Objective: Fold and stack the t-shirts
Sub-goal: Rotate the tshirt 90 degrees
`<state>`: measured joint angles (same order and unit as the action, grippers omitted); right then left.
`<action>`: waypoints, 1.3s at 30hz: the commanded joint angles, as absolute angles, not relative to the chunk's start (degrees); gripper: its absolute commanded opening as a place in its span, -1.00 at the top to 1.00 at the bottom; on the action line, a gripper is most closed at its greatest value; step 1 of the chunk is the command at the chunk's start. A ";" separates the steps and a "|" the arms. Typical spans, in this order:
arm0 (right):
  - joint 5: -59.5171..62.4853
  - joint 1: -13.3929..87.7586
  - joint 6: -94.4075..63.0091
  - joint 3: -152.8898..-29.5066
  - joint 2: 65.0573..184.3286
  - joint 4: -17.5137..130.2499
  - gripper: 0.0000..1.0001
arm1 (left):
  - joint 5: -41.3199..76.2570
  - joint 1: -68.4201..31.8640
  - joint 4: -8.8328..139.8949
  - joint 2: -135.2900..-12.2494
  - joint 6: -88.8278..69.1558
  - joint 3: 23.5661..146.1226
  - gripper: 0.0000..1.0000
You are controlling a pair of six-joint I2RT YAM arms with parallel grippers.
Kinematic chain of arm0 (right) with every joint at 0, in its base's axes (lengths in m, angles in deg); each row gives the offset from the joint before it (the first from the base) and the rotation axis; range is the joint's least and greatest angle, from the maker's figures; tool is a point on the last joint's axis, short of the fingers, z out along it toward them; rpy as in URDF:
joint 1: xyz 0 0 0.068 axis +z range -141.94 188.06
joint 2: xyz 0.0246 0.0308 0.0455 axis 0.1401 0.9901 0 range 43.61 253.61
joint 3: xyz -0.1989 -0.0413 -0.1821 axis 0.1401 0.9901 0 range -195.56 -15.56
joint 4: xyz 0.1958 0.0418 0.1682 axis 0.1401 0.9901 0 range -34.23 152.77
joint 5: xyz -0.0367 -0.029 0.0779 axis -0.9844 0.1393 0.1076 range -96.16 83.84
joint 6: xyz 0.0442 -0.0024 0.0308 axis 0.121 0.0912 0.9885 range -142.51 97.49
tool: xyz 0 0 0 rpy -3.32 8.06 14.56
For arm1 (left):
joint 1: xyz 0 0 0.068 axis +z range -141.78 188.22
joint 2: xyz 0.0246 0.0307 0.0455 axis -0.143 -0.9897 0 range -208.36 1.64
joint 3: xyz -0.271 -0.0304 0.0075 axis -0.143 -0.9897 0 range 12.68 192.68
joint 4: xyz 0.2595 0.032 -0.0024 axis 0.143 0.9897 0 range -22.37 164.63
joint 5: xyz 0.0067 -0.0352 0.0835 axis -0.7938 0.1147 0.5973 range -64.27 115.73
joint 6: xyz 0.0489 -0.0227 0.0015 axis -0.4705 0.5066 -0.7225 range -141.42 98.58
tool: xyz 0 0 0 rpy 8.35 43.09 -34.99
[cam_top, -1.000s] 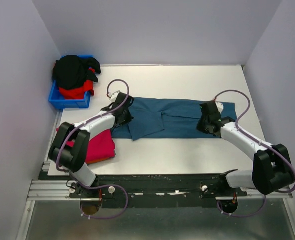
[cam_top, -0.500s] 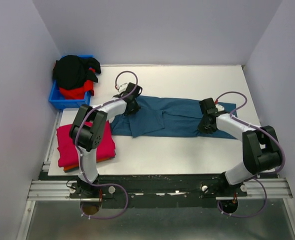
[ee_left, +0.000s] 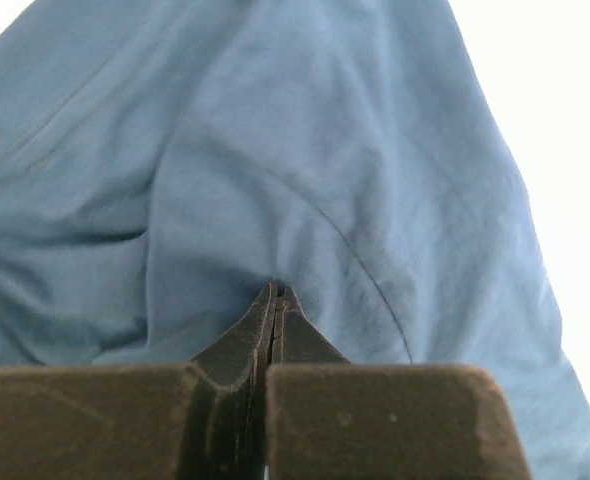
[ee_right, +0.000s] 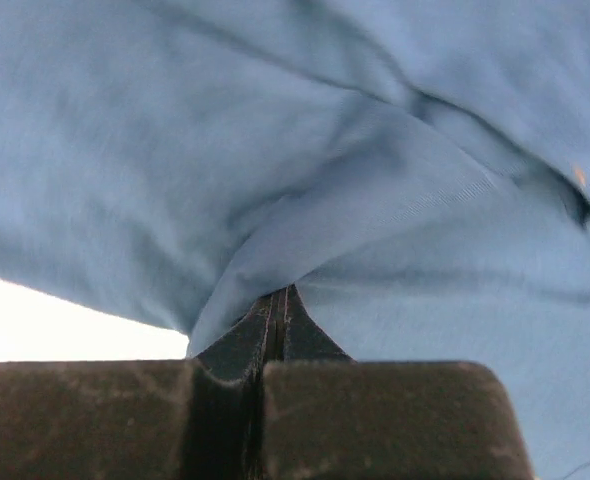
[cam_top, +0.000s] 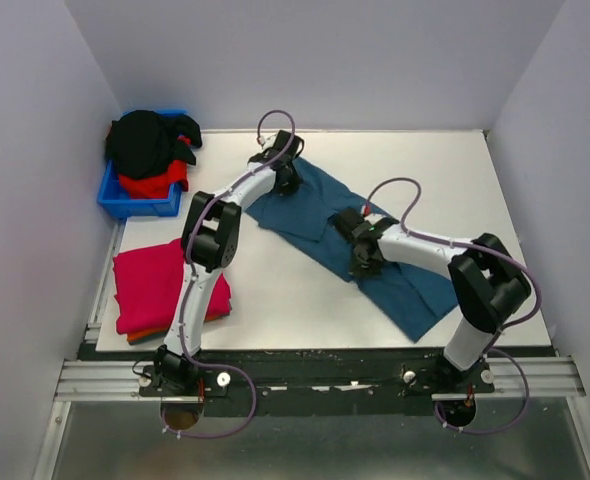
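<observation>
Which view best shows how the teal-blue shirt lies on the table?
Top external: the whole teal-blue shirt shows, lying diagonally between the left gripper and right gripper. Each wrist view shows only close-up cloth pinched in its shut jaws.

Your left arm (cam_top: 237, 195) reaches far forward, left gripper (ee_left: 277, 293) clamped; your right arm (cam_top: 425, 247) bends inward, right gripper (ee_right: 281, 292) clamped too.

Pale lilac walls (cam_top: 315, 60); white table (cam_top: 425, 160); metal rail (cam_top: 85, 378) in front.
</observation>
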<state>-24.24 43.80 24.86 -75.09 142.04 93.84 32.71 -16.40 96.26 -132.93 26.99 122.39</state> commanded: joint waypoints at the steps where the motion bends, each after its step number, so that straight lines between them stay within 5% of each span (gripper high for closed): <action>1: -12.33 55.05 33.37 -76.81 146.18 95.25 0.99 | 23.99 -16.39 103.74 -147.66 22.44 140.41 1.00; 6: -1.95 60.44 28.56 -79.90 144.70 82.87 0.99 | 20.03 -16.04 101.83 -154.63 23.84 151.71 1.00; 10: -5.88 59.13 23.99 -80.08 136.89 82.40 0.99 | 16.60 -15.86 98.32 -154.46 24.90 151.46 1.00; 18: -2.03 39.90 14.24 -71.99 120.70 79.41 0.74 | 9.83 -15.07 90.85 -144.11 19.73 140.49 0.97; 20: -1.15 36.28 10.90 -72.08 120.60 78.80 0.52 | 11.48 -14.89 86.99 -136.92 19.10 132.08 0.49; 22: -2.11 34.08 9.40 -73.39 122.35 79.15 0.38 | 13.68 -14.89 81.63 -128.04 18.66 121.36 0.21; 30: -10.89 31.61 9.13 -70.94 124.65 83.63 0.36 | 22.30 -13.14 80.03 -103.85 19.89 92.51 0.09; 32: -14.22 31.09 10.00 -69.53 124.82 85.82 0.39 | 22.39 -12.52 79.41 -101.82 21.38 87.32 0.31; 33: -15.37 30.82 10.44 -69.09 124.82 86.79 0.52 | 22.04 -12.17 78.98 -101.81 22.17 85.82 0.68; 34: -16.43 30.56 10.88 -68.48 124.82 87.84 0.88 | 21.78 -11.91 78.97 -102.07 22.96 84.76 1.00; 39: -19.52 30.47 15.53 -65.76 123.95 93.65 0.99 | 21.60 -11.55 78.62 -106.29 25.78 82.99 1.00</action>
